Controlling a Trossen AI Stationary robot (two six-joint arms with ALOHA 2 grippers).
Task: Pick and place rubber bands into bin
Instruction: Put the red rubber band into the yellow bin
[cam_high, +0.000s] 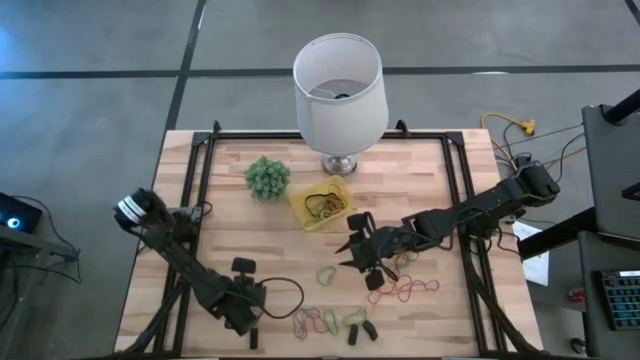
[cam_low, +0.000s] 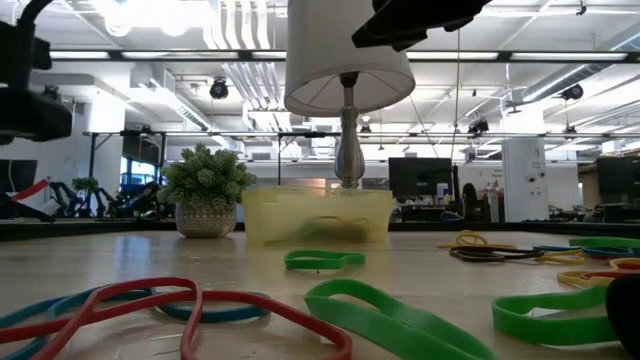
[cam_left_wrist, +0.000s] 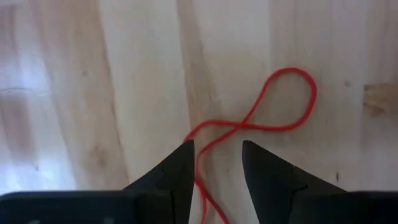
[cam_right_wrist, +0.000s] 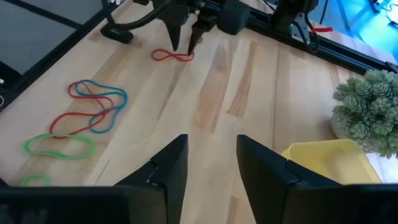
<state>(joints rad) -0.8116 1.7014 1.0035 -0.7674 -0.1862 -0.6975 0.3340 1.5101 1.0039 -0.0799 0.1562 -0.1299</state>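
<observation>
Near the table's front-left corner, your left gripper (cam_left_wrist: 216, 163) sits low with its fingers parted, straddling a red rubber band (cam_left_wrist: 273, 106) that lies twisted on the wood, not gripped. Your right gripper (cam_right_wrist: 211, 163) hangs above mid-table, fingers apart and holding nothing, just beside the yellow bin (cam_high: 321, 203), which sits in front of the white lamp (cam_high: 340, 95) with a few bands inside. Most rubber bands (cam_high: 322, 320) lie loose along the front edge, near the green plant (cam_high: 267, 177) none.
</observation>
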